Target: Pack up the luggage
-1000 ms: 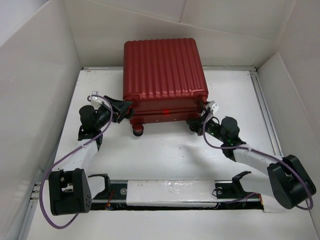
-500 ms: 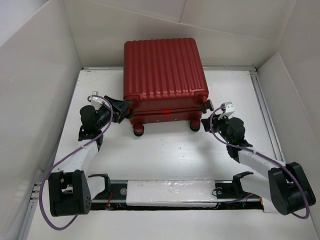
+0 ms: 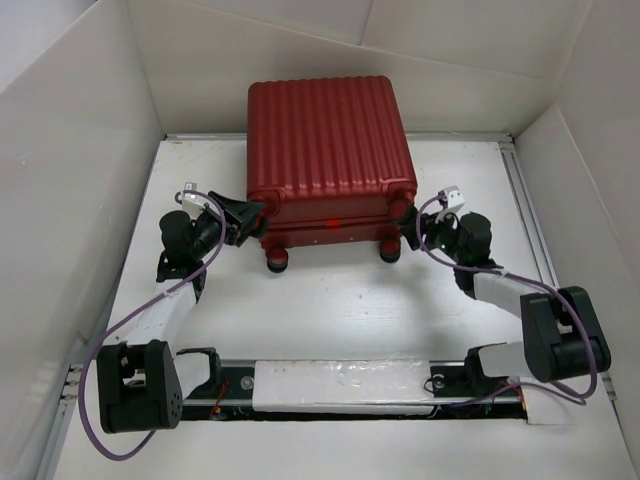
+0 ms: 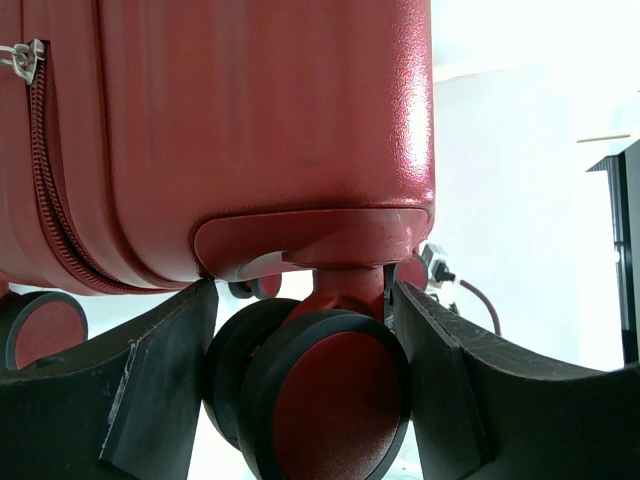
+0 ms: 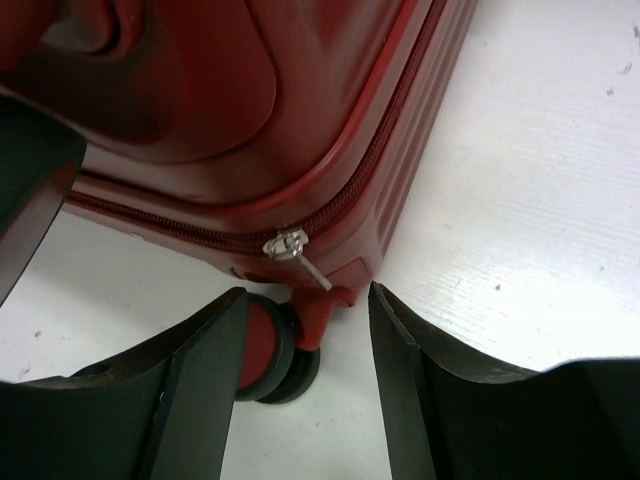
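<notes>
Top view: the luggage (image 3: 325, 150) lies closed on the table (image 3: 330, 300), with one arm at each near corner.

Left wrist view: the left pincer (image 4: 303, 295) clamps a wheel (image 4: 335, 400) between its fingers, probably to steady the luggage.

Right wrist view: the right pincer (image 5: 305, 292) stands open and empty. A wheel (image 5: 288, 247) sits just ahead, between its fingers, seemingly its target.
</notes>
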`<action>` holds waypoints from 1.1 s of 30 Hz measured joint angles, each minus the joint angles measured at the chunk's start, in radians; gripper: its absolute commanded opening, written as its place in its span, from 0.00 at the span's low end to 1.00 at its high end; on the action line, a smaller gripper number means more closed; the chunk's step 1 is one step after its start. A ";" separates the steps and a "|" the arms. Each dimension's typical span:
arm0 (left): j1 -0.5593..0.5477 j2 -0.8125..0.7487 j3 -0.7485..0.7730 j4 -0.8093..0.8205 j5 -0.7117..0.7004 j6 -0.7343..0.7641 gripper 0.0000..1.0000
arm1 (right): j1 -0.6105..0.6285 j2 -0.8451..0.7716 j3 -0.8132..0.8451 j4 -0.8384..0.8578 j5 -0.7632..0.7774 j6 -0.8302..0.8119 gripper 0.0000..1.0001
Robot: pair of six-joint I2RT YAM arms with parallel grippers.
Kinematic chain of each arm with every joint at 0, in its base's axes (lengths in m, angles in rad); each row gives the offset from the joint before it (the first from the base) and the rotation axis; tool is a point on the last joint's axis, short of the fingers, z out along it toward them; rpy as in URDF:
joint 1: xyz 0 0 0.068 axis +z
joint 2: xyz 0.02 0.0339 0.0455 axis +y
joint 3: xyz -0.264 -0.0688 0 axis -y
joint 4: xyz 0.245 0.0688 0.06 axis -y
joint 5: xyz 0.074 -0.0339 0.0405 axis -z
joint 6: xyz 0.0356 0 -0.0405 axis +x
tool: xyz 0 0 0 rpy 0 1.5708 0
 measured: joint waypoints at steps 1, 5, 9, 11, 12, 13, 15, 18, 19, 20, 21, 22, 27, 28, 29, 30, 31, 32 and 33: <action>0.000 0.000 0.000 0.000 0.000 0.000 0.00 | -0.007 0.012 0.006 0.008 -0.016 -0.006 0.58; 0.000 0.000 0.000 0.000 0.000 0.001 0.00 | -0.036 0.070 0.044 0.044 -0.097 -0.021 0.39; 0.000 0.000 0.000 0.000 0.001 0.003 0.00 | -0.053 0.111 0.055 0.070 -0.184 -0.018 0.12; 0.000 0.000 0.000 0.000 0.001 0.004 0.00 | -0.059 0.127 0.055 0.088 -0.195 -0.012 0.05; -0.001 0.000 0.000 0.000 0.001 0.005 0.00 | -0.061 0.130 0.054 0.094 -0.200 -0.010 0.00; -0.001 0.000 0.000 0.000 0.001 0.005 0.00 | -0.061 0.130 0.052 0.100 -0.200 -0.007 0.00; -0.003 0.000 0.000 0.000 0.000 0.005 0.00 | -0.061 0.130 0.039 0.125 -0.193 0.009 0.00; -0.005 0.000 0.000 0.000 -0.002 0.006 0.00 | -0.046 0.129 -0.003 0.205 -0.165 0.047 0.00; -0.005 0.000 0.000 0.000 -0.003 0.006 0.00 | -0.035 0.129 -0.019 0.234 -0.146 0.063 0.00; -0.005 0.000 0.000 0.000 -0.003 0.006 0.00 | -0.026 0.128 -0.034 0.259 -0.128 0.076 0.00; -0.005 0.000 0.000 0.000 -0.004 0.006 0.00 | -0.011 0.125 -0.052 0.293 -0.097 0.093 0.00; -0.005 0.000 0.000 0.000 -0.003 0.006 0.00 | 0.013 0.119 -0.072 0.323 -0.053 0.105 0.00; -0.004 -0.001 -0.003 0.002 -0.018 0.005 0.00 | 0.293 0.063 -0.132 0.354 0.322 0.105 0.00; -0.006 -0.002 -0.004 0.002 -0.024 0.005 0.00 | 0.360 0.060 -0.130 0.353 0.397 0.090 0.00; -0.007 -0.002 -0.004 0.002 -0.029 0.005 0.00 | 0.420 0.060 -0.128 0.351 0.476 0.076 0.00; -0.009 -0.002 -0.004 0.002 -0.033 0.004 0.00 | 0.473 0.062 -0.123 0.346 0.555 0.063 0.00; -0.013 -0.002 -0.004 0.002 -0.041 0.003 0.00 | 0.522 0.070 -0.111 0.342 0.626 0.052 0.00; -0.020 -0.004 -0.004 0.002 -0.050 0.003 0.00 | 0.567 0.082 -0.094 0.334 0.689 0.043 0.00; -0.029 -0.007 -0.004 0.001 -0.058 0.004 0.00 | 0.609 0.099 -0.073 0.325 0.748 0.034 0.00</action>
